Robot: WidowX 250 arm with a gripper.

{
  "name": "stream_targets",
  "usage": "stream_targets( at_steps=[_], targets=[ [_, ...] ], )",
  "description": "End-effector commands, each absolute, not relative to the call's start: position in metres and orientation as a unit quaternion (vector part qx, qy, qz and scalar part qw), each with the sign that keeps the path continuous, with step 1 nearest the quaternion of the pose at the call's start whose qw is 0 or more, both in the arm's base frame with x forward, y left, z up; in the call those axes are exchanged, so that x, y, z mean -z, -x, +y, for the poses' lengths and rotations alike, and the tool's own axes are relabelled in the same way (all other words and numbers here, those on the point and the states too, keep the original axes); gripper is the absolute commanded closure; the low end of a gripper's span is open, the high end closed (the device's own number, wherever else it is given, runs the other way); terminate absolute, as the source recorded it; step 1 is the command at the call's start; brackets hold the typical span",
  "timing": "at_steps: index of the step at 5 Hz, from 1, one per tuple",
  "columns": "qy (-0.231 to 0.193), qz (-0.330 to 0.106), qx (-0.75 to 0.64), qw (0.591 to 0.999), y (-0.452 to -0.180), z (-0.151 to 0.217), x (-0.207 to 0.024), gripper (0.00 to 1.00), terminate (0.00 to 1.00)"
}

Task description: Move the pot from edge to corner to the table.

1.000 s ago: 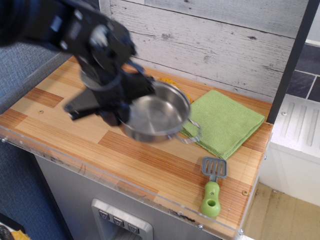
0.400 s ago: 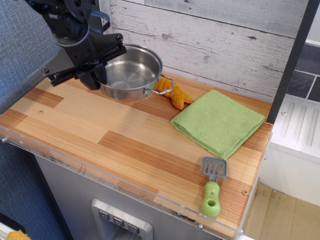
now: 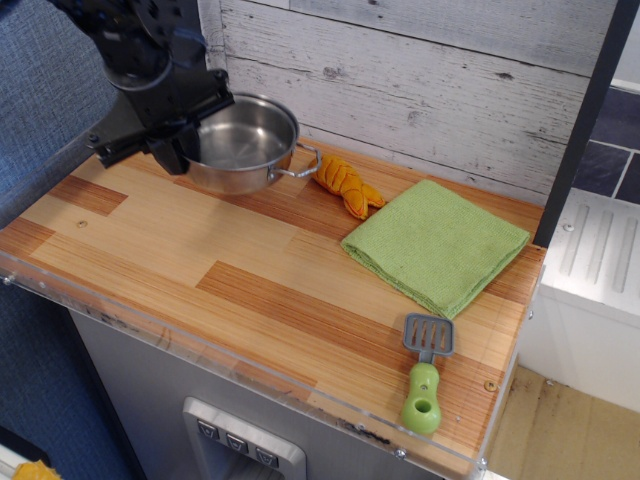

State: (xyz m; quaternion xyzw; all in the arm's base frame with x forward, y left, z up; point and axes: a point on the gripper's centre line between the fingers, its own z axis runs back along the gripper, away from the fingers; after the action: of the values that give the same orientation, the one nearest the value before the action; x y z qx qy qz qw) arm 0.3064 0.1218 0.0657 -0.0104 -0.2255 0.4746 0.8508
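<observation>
observation.image view: the black gripper (image 3: 180,140) is clamped on the left rim of the pot (image 3: 240,143), jaws narrow around it. the pot is held above the back left corner of the table (image 3: 250,290), by the whitewashed plank wall (image 3: 420,80). nearby lie an orange toy (image 3: 345,185), green cloth (image 3: 437,242) and green spatula (image 3: 425,375).

Your pot (image 3: 243,142) hangs over the tabletop's (image 3: 200,290) back left corner, with the claw (image 3: 172,145) at its left rim. Just right of it lies a plush toy (image 3: 346,185), then a folded cloth (image 3: 437,243). The spatula (image 3: 425,374) lies before the cloth, near the front right corner.
</observation>
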Motion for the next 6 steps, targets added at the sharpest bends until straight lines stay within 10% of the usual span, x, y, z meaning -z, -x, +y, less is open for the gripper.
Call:
stream_targets(
  at_steps=[1,3,4,6],
  targets=[
    [0.001,-0.236,-0.502,0.832,-0.316,0.149,-0.056,1.00,0.00],
    [-0.002,-0.231,-0.514,0.826,-0.324,0.156,-0.042,1.00,0.00],
    [0.009,-0.215,-0.525,0.823,-0.324,0.153,-0.036,0.00,0.00],
    [0.032,-0.213,-0.517,0.828,-0.323,0.151,-0.038,0.00,0.00]
  ],
)
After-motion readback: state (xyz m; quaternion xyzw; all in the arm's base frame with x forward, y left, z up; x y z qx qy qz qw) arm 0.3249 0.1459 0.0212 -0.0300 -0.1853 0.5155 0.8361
